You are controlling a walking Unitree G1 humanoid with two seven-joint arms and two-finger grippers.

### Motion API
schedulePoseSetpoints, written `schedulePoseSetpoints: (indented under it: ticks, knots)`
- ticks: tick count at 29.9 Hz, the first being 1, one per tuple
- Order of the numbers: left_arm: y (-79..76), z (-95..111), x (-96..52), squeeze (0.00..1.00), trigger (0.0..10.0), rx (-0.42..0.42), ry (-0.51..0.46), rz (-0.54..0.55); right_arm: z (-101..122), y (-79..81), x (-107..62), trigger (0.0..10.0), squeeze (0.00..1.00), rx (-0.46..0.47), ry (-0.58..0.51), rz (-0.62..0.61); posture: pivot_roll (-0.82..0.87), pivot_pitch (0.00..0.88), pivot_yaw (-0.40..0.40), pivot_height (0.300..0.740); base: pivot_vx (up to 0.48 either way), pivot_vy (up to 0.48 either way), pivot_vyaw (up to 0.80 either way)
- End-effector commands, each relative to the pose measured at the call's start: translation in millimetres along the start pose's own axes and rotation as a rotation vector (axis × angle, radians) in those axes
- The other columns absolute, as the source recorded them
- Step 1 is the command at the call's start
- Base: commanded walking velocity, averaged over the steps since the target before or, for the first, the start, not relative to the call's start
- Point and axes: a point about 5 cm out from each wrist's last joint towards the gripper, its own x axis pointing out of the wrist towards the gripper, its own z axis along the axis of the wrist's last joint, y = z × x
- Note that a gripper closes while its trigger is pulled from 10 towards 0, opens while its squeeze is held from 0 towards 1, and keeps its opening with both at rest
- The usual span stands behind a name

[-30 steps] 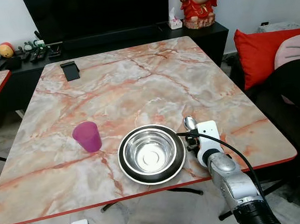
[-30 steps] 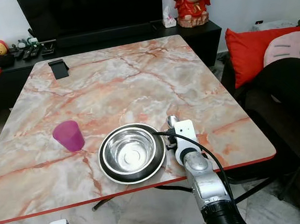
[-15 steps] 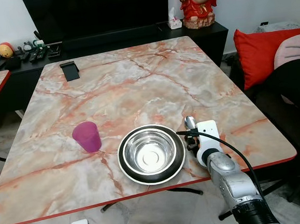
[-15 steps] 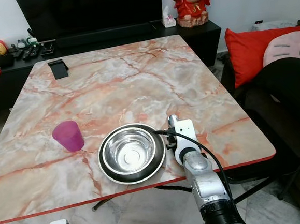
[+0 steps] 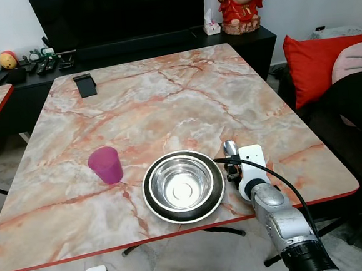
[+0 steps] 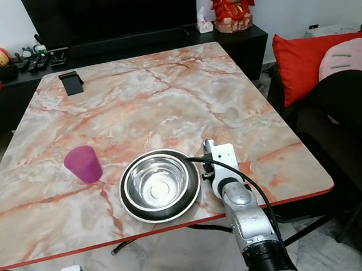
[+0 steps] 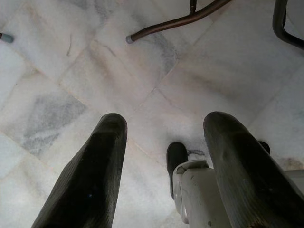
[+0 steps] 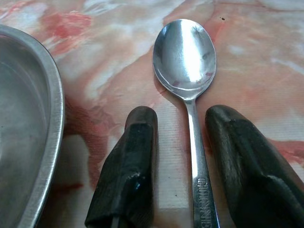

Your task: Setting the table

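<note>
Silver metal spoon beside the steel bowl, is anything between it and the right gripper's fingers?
Nothing visible. The silver metal spoon lies on the marble table, its handle between the right gripper's open fingers.

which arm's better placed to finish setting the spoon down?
Right. The right end effector is at the table beside the bowl, open fingers on either side of the spoon handle. The left end effector points at the floor, away from the table.
</note>
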Motion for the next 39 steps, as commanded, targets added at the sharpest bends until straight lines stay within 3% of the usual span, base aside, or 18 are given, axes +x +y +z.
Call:
schedulePoseSetpoints:
  ticks: [1,19,23,30,36,39]
  knots:
    - [4.5,-1.4,-0.8,0.00,10.0,0.001,0.009,0.013,3.4,1.3,1.3,10.0,0.00,-0.008,-0.008,0.000,-0.11,0.000,0.076,0.740,0.000,0.000,0.00]
    - [4.3,-1.3,-0.6,0.00,10.0,0.000,0.011,0.011,23.0,-1.4,-0.3,10.0,0.00,0.023,-0.121,-0.030,-0.11,0.000,0.077,0.740,0.000,0.000,0.00]
    - [4.3,-1.3,-0.7,0.00,10.0,0.000,0.011,0.012,36.1,-6.7,-2.8,10.0,0.00,0.004,-0.232,-0.074,-0.11,0.000,0.076,0.740,0.000,0.000,0.00]
    - [5.0,-1.9,-1.0,0.00,10.0,0.002,0.012,0.013,60.2,-17.7,-15.0,10.0,0.00,0.107,-0.457,-0.145,-0.11,0.000,0.078,0.740,0.000,0.000,0.00]
    - [5.9,-2.6,-1.4,0.00,10.0,0.004,0.012,0.014,67.7,-9.3,-25.1,10.0,0.00,0.082,-0.579,-0.089,-0.11,0.000,0.078,0.740,0.000,0.000,0.00]
    - [5.9,-2.8,-1.4,0.00,10.0,0.006,0.013,0.014,67.1,-8.9,-26.5,10.0,0.00,0.087,-0.590,-0.085,-0.11,0.000,0.076,0.740,0.000,0.000,0.00]
